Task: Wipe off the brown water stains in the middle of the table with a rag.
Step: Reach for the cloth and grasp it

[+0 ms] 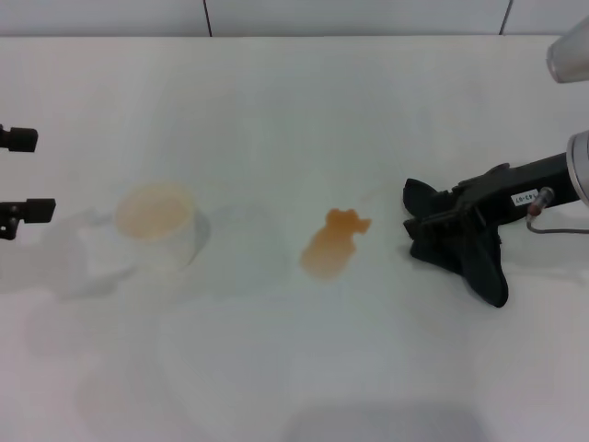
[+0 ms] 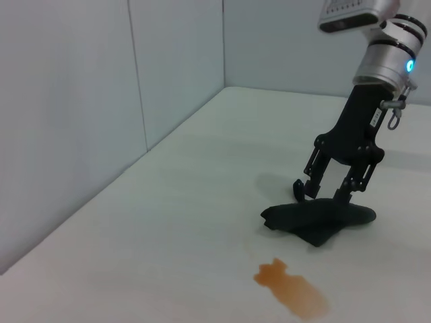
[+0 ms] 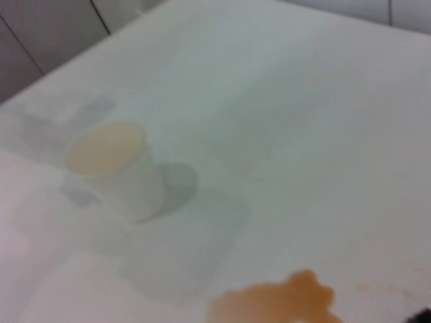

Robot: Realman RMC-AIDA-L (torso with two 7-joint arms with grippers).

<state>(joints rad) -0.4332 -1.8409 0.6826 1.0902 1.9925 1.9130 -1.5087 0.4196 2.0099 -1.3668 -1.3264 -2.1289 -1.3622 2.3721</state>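
The brown water stains [image 1: 333, 241] lie as one orange-brown blotch in the middle of the white table [image 1: 276, 101]. They also show in the left wrist view [image 2: 293, 289] and the right wrist view [image 3: 276, 303]. The dark rag [image 1: 469, 262] lies crumpled on the table just right of the stain. My right gripper [image 1: 431, 221] stands over the rag [image 2: 316, 219], fingers spread, tips down at the cloth [image 2: 324, 194]. My left gripper [image 1: 23, 175] is open and empty at the far left edge.
A whitish translucent cup [image 1: 156, 226] with an orange-tinted rim stands left of the stain, near the left gripper; it also shows in the right wrist view [image 3: 118, 171]. Grey wall panels [image 2: 101, 101] border the table's far side.
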